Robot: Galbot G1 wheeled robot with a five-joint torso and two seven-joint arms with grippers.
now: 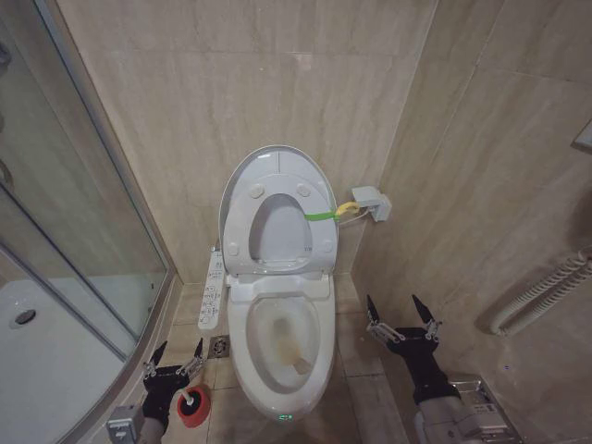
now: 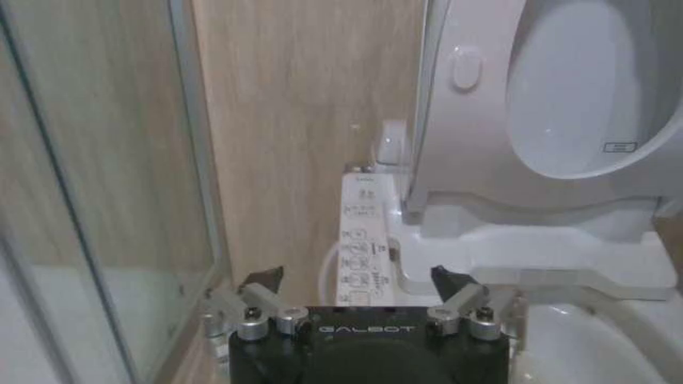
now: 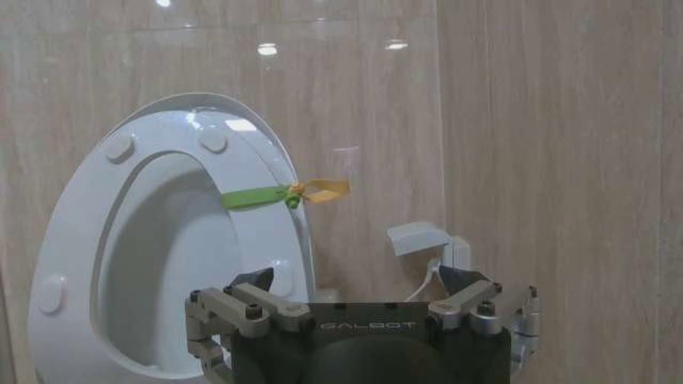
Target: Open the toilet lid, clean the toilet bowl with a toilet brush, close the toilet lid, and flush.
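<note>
I find the toilet lid [image 1: 242, 185] raised against the wall, the toilet bowl [image 1: 277, 381] exposed. The toilet brush [image 1: 188, 400] stands in its red holder [image 1: 196, 412] under my left gripper [image 1: 173, 359], jaws wide. I judge the handle light, stiff, slick: grip mid-stick. Right gripper [image 1: 400, 311] idles beside the bowl, jaws wide

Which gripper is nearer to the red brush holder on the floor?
Left. The left gripper is open right beside the red holder cup, just above it. The right gripper is open on the far side of the toilet bowl.
</note>
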